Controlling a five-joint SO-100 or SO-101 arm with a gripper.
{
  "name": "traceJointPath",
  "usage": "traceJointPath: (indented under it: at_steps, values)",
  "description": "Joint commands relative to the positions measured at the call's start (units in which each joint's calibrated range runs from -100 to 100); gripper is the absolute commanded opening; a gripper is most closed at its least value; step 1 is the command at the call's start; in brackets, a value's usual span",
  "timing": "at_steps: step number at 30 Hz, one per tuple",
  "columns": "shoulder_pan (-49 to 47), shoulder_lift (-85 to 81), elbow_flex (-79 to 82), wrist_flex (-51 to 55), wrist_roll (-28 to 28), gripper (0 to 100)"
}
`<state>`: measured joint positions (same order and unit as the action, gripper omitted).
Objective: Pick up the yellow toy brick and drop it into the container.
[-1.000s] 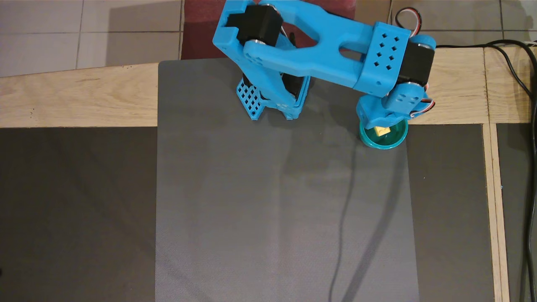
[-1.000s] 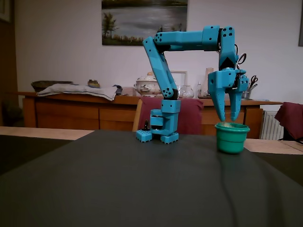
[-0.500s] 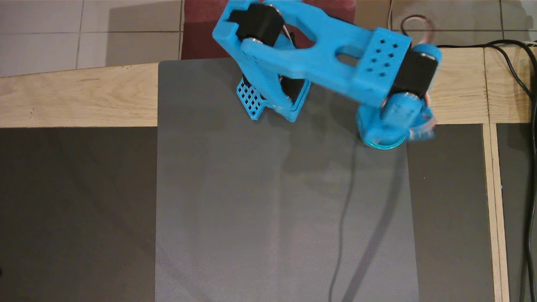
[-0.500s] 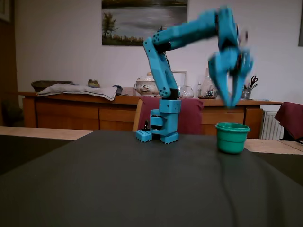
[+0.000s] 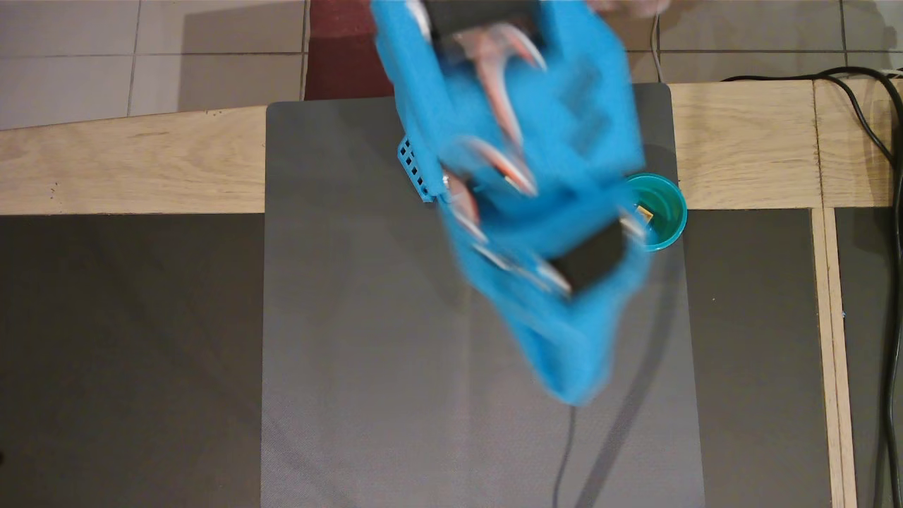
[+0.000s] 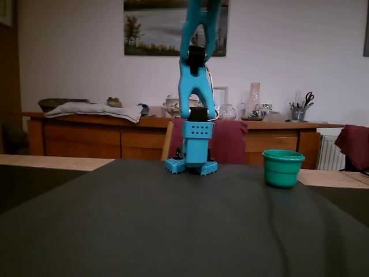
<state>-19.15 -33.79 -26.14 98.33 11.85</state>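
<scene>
The teal-green cup [image 5: 667, 212] stands at the right edge of the grey mat; it also shows in the fixed view [image 6: 282, 168]. A small yellow brick [image 5: 643, 212] lies inside the cup, partly hidden by the arm. The blue arm is raised high and blurred in the overhead view. Its gripper [image 5: 577, 384] points towards the mat's front, left of and apart from the cup. The blur hides how the jaws stand, and nothing shows between them. In the fixed view the arm [image 6: 196, 86] rises out of the top edge and the gripper is out of view.
The arm's blue base [image 6: 192, 164] stands at the back of the grey mat [image 5: 367, 339]. A black cable [image 5: 875, 141] runs along the right side of the wooden table. A thin shadow falls over the mat's front.
</scene>
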Motion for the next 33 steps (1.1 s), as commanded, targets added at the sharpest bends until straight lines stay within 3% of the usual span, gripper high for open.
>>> traceJointPath:
  at_steps: [1,12,18,33]
  values:
    - [2.09,-7.19,1.51,1.67,-0.24,0]
    - [3.64,-37.38,39.23,1.58,-1.97,0]
    - [9.44,-49.10,61.25,-9.43,-3.53,0]
    - [10.91,-65.45,103.13,-25.60,-10.49,0]
